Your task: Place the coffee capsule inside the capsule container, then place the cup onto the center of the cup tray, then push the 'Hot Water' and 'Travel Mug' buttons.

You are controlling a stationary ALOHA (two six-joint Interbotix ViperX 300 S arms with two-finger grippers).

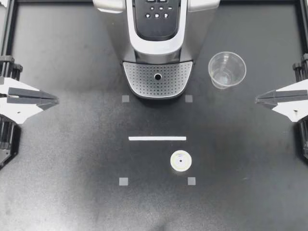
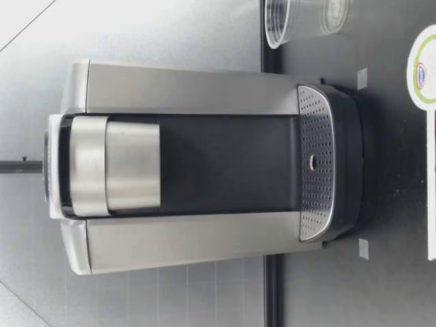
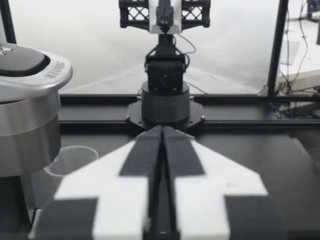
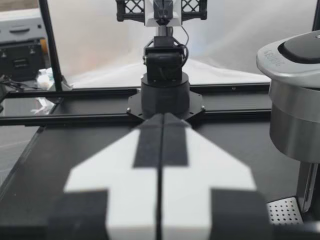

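Sitting at opposite bench (image 1: 72, 168) edges, left gripper (image 1: 57, 101) and right gripper (image 1: 256, 100) both show jaws pressed together, holding nothing. Coffee capsule (image 1: 181, 160) lies out front of the coffee machine (image 1: 156, 29); cup (image 1: 226, 70) stands just beside the cup tray (image 1: 139, 77).

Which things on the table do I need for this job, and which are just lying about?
Needed: coffee capsule; cup; cup tray; coffee machine with its button panel.
Lying about: white strip; grey square markers.
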